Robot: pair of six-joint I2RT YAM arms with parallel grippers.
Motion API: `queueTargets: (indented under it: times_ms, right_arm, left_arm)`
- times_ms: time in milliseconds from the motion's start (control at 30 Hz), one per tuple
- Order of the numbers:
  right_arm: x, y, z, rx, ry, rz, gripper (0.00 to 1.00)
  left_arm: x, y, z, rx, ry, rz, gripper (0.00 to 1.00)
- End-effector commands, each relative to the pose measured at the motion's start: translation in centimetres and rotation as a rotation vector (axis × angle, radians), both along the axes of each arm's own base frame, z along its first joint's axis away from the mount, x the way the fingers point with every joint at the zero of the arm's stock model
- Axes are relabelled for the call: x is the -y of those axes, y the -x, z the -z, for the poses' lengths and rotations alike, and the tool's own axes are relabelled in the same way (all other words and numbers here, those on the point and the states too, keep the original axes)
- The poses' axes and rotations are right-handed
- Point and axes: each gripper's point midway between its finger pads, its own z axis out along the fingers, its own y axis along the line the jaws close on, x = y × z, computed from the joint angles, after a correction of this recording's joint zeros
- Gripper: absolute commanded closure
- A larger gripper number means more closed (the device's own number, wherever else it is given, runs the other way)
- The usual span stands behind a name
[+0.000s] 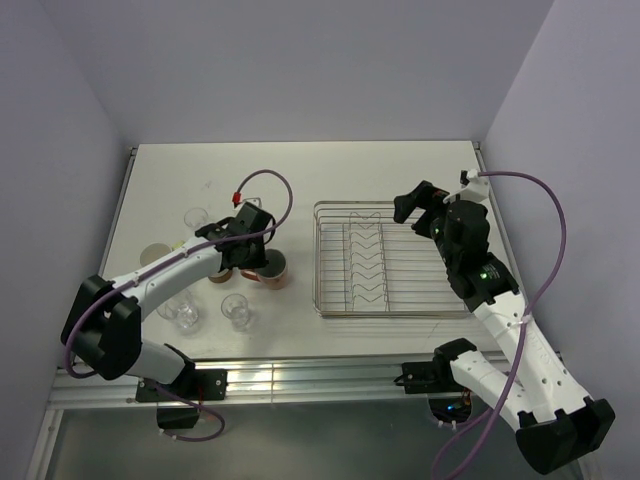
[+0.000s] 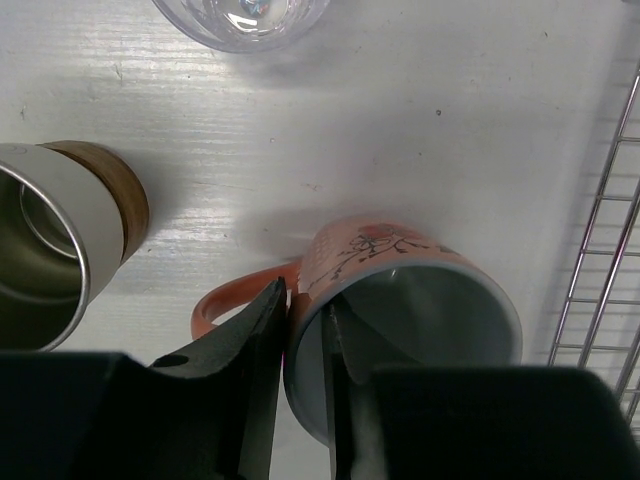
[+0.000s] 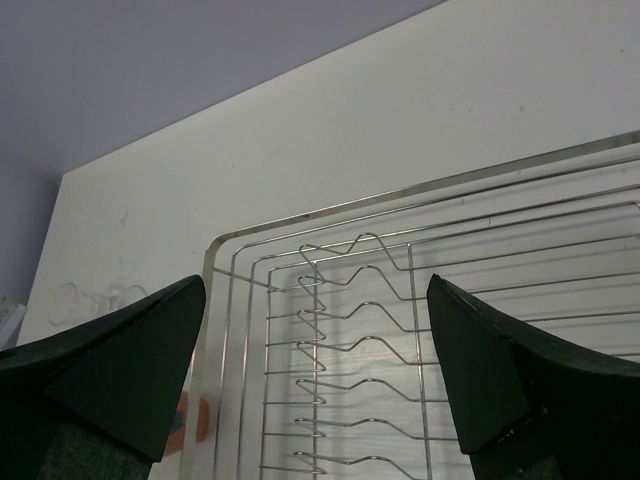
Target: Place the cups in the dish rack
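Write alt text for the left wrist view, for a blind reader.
The left gripper is closing on the wall of the pink-terracotta mug, one finger inside its mouth, one outside by the handle. On the table, a brown metallic cup stands at left, a clear glass tumbler at the top edge, and the dish rack wires at the right edge.

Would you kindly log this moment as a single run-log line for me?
left claw: closing on pink mug rim | right claw: open, above dish rack | dish rack: empty
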Motion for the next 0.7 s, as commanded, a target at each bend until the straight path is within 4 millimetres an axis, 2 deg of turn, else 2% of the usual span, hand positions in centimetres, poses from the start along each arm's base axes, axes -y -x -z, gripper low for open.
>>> queueTargets:
  times_ms: [0,133,200,267,367,467,567,633,667]
  right_arm:
    - [0.4,-0.4,-2.2,0.048,0.010,0.021,0.01]
    - [0.4,-0.5,-2.1,0.042,0.013,0.020,0.01]
    - [0.5,-0.5,-1.9,0.038,0.015,0.022,0.01]
    - [0.4,-0.5,-1.9,0.036,0.015,0.020,0.01]
    - [0.5,-0.5,-1.8,0.032,0.017,0.022,0.01]
    - [0.5,-0.6,-1.6,0.027,0.023,0.024,0.01]
    - [0.6,-0.6,-1.5,0.023,0.027,0.029,0.01]
    - [0.6,-0.6,-1.7,0.030,0.025,0.030,0.01]
    - [0.5,-0.6,-1.9,0.032,0.018,0.025,0.01]
  left_arm:
    - [0.5,-0.3,0.5,0.007,0.014,-0.004,0.74]
    - [0.6,-0.2,0.9,-0.003,0.015,-0.002,0.85]
    - [0.6,-0.1,0.9,-0.004,0.017,-0.001,0.98]
    - [0.7,-0.2,0.3,0.006,0.024,0.003,1.00]
    - [1.0,-0.5,-1.8,0.040,0.047,0.013,1.00]
    - [1.4,-0.8,-5.2,0.091,0.088,0.033,1.00]
    - [1.7,-0.9,-9.2,0.152,0.132,0.058,1.00]
    - [2.0,-1.0,-12.8,0.219,0.179,0.072,1.00]
    - [1.8,-0.9,-13.7,0.234,0.184,0.081,1.00]
